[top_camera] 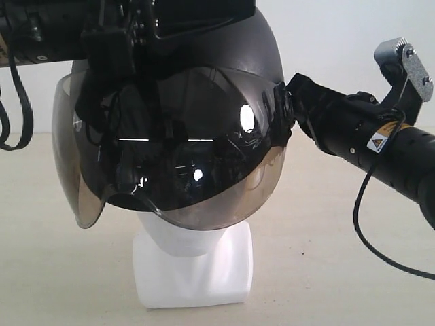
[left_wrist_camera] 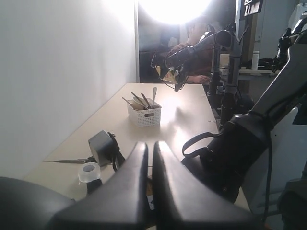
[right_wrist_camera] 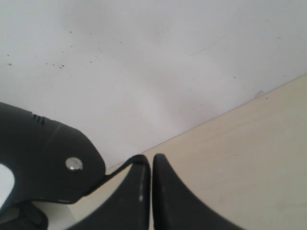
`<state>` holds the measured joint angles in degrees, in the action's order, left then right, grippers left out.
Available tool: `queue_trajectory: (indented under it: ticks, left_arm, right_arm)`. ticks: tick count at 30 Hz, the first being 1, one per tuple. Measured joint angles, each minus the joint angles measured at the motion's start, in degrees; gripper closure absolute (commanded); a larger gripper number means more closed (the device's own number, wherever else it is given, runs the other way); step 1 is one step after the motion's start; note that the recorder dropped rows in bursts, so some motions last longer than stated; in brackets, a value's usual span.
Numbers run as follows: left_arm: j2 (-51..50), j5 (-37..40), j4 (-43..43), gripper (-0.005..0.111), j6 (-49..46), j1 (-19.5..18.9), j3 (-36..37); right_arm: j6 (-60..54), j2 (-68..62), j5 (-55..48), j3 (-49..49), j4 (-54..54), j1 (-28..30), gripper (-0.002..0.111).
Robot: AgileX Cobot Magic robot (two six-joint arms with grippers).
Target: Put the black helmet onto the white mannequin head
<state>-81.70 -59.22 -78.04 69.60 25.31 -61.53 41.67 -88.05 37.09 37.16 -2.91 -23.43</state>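
Note:
The black helmet [top_camera: 211,61] sits over the white mannequin head [top_camera: 194,261], its smoky visor [top_camera: 177,156] down over the face, so only chin and neck block show. My right gripper [top_camera: 288,109] is at the helmet's right pivot. In the right wrist view its fingers [right_wrist_camera: 151,158] are shut, and a thin black strap runs taut from the helmet's side piece [right_wrist_camera: 43,158] into their tips. My left arm [top_camera: 81,27] reaches over the crown. The left gripper [left_wrist_camera: 149,144] is shut, nothing visibly gripped; a dark rounded surface [left_wrist_camera: 19,203] lies beside it.
The head stands on a beige table [top_camera: 340,272] before a white wall. The left wrist view shows a white basket of utensils [left_wrist_camera: 144,115], a grey adapter [left_wrist_camera: 100,146], a tape roll [left_wrist_camera: 88,172], another arm [left_wrist_camera: 192,50] and a seated person further off.

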Motion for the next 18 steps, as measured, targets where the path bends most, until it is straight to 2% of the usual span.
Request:
queue_trajectory:
  ticks: [13, 14, 18]
  left_arm:
    - [0.0, -0.1, 0.0, 0.102, 0.2, 0.6, 0.0]
    - [0.0, 0.6, 0.0, 0.102, 0.2, 1.0, 0.0]
    - [0.0, 3.4, -0.5, 0.102, 0.2, 3.1, -0.1]
  right_arm:
    - [0.6, -0.1, 0.3, -0.1, 2.9, 1.1, 0.108]
    - [0.6, -0.1, 0.3, -0.1, 2.9, 1.1, 0.105]
    - [0.6, -0.1, 0.0, -0.3, 2.9, 1.3, 0.072]
